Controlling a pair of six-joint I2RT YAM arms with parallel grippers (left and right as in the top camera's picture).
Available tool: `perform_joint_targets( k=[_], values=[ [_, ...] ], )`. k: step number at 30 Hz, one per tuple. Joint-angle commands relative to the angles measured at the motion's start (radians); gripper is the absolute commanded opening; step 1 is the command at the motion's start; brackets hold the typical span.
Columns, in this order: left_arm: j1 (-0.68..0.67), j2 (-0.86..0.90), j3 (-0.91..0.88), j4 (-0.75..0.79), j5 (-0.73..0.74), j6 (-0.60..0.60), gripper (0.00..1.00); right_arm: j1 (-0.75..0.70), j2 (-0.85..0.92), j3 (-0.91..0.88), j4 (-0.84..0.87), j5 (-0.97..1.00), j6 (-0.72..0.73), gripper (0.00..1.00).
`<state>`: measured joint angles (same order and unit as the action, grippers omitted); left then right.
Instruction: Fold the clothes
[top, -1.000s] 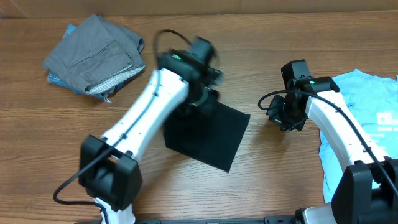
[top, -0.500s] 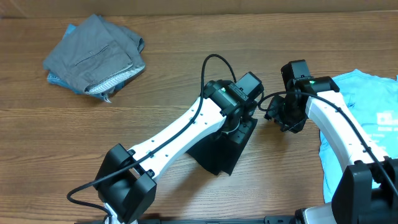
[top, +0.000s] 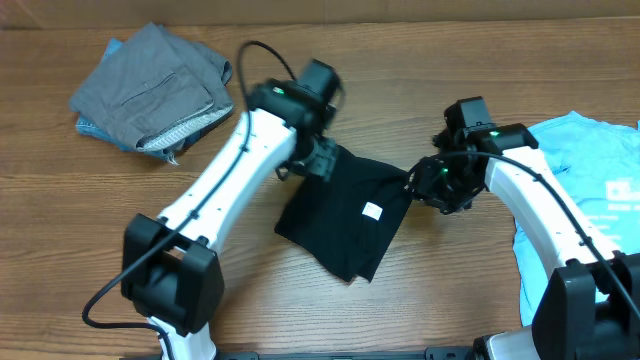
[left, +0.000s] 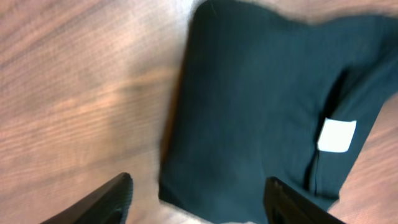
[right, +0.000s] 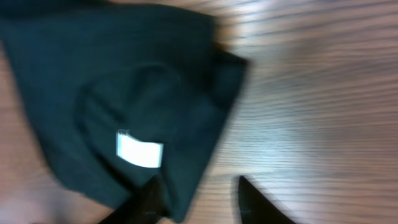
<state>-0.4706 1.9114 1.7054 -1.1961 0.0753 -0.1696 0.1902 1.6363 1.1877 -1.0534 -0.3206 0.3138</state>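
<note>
A: Cut off anywhere?
B: At the overhead view's right edge: light blue T-shirt (top: 585, 190), print (top: 625, 190) included.
A: Hidden?
B: Mostly under the grey garment (top: 150, 90): blue piece (top: 85, 127).
A: Blurred?
B: Both wrist views. Can't read the white label (left: 336, 135) on the black T-shirt (left: 249, 93). Only fingertips of left gripper (left: 199, 199) and right gripper (right: 199, 202), clipped at bottom edges.

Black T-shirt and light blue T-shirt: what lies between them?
In the overhead view, the right gripper and its arm, above bare wooden table.
</note>
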Motion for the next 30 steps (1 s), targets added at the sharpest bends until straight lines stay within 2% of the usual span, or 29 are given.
perform_joint_targets(
  k=[1, 6, 11, 15, 19, 24, 27, 30],
  values=[
    [0.082, 0.021, -0.06, 0.057, 0.222, 0.152, 0.72, 0.056, -0.017, -0.023, 0.043, -0.1, -0.049, 0.26],
    [0.181, 0.116, -0.098, 0.106, 0.504, 0.266, 0.74, 0.145, 0.013, -0.107, 0.196, -0.099, -0.007, 0.2],
    [0.202, 0.228, -0.098, 0.106, 0.649, 0.343, 0.75, 0.162, 0.064, -0.175, 0.28, -0.095, 0.047, 0.19],
    [0.2, 0.314, -0.098, 0.108, 0.653, 0.407, 0.78, 0.162, 0.112, -0.192, 0.305, -0.097, 0.046, 0.19],
    [0.195, 0.397, -0.098, 0.109, 0.661, 0.416, 0.78, 0.162, 0.136, -0.193, 0.306, -0.096, 0.046, 0.19],
    [0.162, 0.478, -0.1, 0.075, 0.825, 0.529, 0.75, 0.162, 0.156, -0.194, 0.305, -0.096, 0.046, 0.19],
    [0.121, 0.508, -0.1, 0.063, 0.834, 0.54, 0.71, 0.162, 0.161, -0.194, 0.305, -0.096, 0.047, 0.19],
    [0.071, 0.525, -0.1, 0.068, 0.831, 0.552, 0.63, 0.163, 0.161, -0.194, 0.304, -0.096, 0.046, 0.19]
  ],
)
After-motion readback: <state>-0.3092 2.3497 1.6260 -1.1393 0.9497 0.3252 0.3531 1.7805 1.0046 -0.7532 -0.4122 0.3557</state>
